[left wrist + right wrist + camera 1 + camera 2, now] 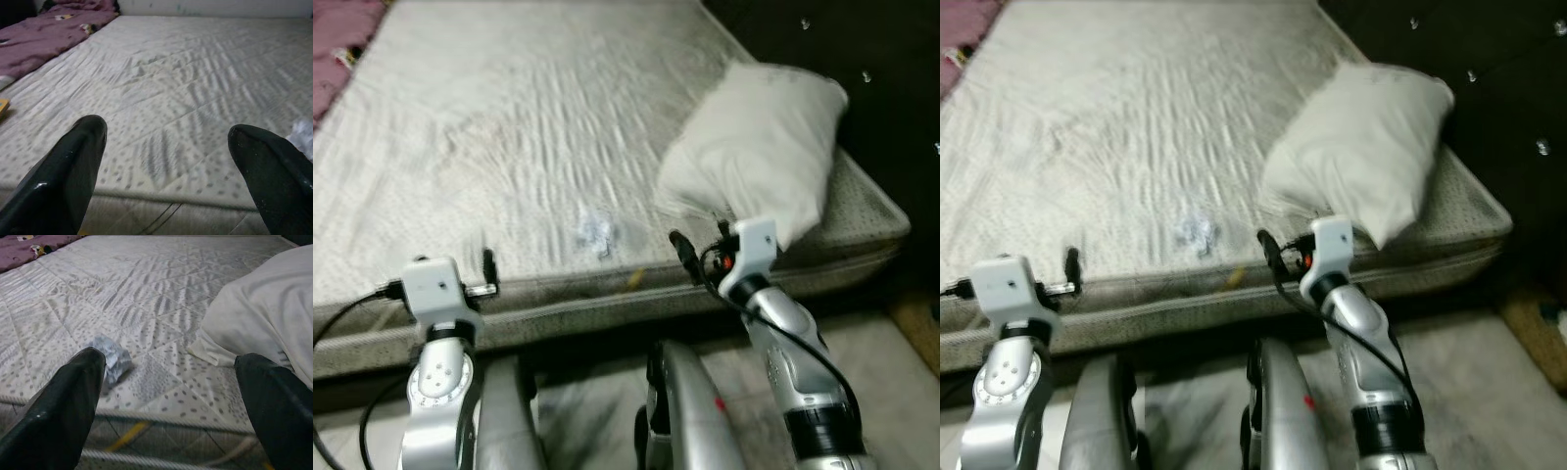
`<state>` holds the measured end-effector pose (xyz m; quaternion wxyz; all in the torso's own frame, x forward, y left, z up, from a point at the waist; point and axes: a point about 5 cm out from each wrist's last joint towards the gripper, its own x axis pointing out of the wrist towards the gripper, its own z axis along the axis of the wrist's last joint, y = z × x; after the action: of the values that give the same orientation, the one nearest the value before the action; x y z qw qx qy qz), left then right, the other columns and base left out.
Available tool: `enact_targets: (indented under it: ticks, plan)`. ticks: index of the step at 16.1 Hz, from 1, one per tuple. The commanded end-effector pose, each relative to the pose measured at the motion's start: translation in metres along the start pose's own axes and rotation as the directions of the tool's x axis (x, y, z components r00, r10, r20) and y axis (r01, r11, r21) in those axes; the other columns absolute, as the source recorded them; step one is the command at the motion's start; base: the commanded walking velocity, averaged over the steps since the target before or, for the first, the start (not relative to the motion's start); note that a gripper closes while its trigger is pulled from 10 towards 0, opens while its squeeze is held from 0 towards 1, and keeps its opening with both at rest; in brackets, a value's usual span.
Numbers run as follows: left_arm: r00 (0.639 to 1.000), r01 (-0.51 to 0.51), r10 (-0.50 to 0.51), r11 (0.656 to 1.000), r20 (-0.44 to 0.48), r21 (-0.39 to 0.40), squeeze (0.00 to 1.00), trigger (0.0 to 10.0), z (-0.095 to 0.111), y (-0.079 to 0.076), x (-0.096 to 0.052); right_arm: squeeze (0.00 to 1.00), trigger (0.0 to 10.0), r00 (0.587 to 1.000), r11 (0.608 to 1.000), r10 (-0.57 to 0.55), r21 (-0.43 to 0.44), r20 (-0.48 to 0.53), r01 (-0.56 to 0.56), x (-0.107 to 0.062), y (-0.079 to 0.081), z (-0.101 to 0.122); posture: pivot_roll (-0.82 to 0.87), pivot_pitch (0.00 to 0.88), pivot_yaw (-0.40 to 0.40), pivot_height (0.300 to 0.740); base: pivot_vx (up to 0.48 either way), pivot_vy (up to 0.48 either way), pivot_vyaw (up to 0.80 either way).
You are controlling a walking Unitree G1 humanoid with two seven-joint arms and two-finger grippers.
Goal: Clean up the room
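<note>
A small crumpled whitish wad (595, 230) lies on the bare quilted mattress (509, 117), close to its front edge. A white pillow (754, 147) rests at the mattress's right corner. My right gripper (171, 362) is open at the front edge. In the right wrist view the wad (113, 360) lies just beyond one fingertip and the pillow (264, 328) beyond the other. My left gripper (168, 132) is open too, at the front edge further left, with only mattress between its fingers. The wad (301, 134) peeks in beside one left finger.
A purple blanket (44, 34) is bunched at the far left of the bed. A dark tufted headboard (862, 59) rises behind the pillow. A yellow strap (634, 279) shows on the mattress side. Tiled floor (881, 352) lies to my right.
</note>
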<state>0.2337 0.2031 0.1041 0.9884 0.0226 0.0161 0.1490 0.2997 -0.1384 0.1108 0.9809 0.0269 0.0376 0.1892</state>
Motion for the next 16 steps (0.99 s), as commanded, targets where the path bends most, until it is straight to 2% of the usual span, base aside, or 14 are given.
enact_targets:
  ticks: [1, 3, 6, 7, 11, 12, 14, 16]
  plan:
    - [0.999, -0.04, 0.04, 0.999, -0.026, -0.003, 0.0, 10.0, -0.002, 0.004, 0.001, 0.0, 10.0, 1.0, 0.999, 0.019, -0.037, 0.008, -0.018, 0.006, -0.003, 0.007, -0.07, 0.076, -0.054, 0.528, 0.0, 0.0, 0.0]
    - [0.997, -0.062, 0.061, 0.998, -0.05, -0.017, 0.0, 10.0, -0.006, 0.007, -0.001, 0.0, 10.0, 0.999, 0.998, 0.038, -0.051, 0.015, -0.037, 0.011, -0.002, 0.009, -0.06, 0.078, -0.053, 0.528, 0.0, 0.0, 0.0]
    - [0.995, -0.086, 0.086, 0.996, -0.047, -0.01, 0.0, 10.0, -0.004, 0.011, -0.002, 0.0, 10.0, 0.997, 0.997, 0.071, -0.031, 0.021, -0.07, 0.025, 0.01, 0.009, -0.03, 0.079, -0.067, 0.528, 0.0, 0.0, 0.77]
    - [0.994, -0.096, 0.095, 0.995, -0.044, -0.009, 0.0, 10.0, -0.002, 0.013, -0.003, 0.0, 10.0, 0.996, 0.996, 0.086, -0.026, 0.015, -0.085, 0.028, 0.014, 0.008, -0.02, 0.09, -0.067, 0.528, 0.0, 0.0, 0.0]
    - [0.995, -0.084, 0.085, 0.996, -0.058, 0.022, 0.0, 10.0, 0.0, 0.019, -0.02, 0.0, 10.0, 0.994, 0.995, 0.105, 0.004, -0.012, -0.105, 0.038, 0.022, 0.001, 0.03, 0.148, -0.06, 0.528, 0.0, 0.0, 0.0]
    - [0.994, -0.088, 0.09, 0.996, -0.066, 0.029, 0.0, 10.0, 0.0, 0.02, -0.026, 0.0, 10.0, 0.99, 0.99, 0.14, -0.02, -0.013, -0.14, 0.041, 0.028, 0.001, 0.04, 0.163, -0.057, 0.528, 0.0, 0.0, 0.0]
    - [0.993, -0.09, 0.093, 0.995, -0.077, 0.039, 0.0, 10.0, 0.001, 0.021, -0.032, 0.0, 10.0, 0.986, 0.987, 0.163, -0.008, -0.023, -0.164, 0.046, 0.037, -0.001, 0.06, 0.182, -0.054, 0.528, 0.0, 0.0, 0.8]
    - [0.993, -0.074, 0.078, 0.996, -0.085, 0.048, 0.0, 10.0, 0.003, 0.017, -0.037, 0.0, 10.0, 0.984, 0.984, 0.175, 0.021, -0.035, -0.175, 0.052, 0.045, -0.004, 0.07, 0.202, -0.049, 0.528, 0.0, 0.0, 0.0]
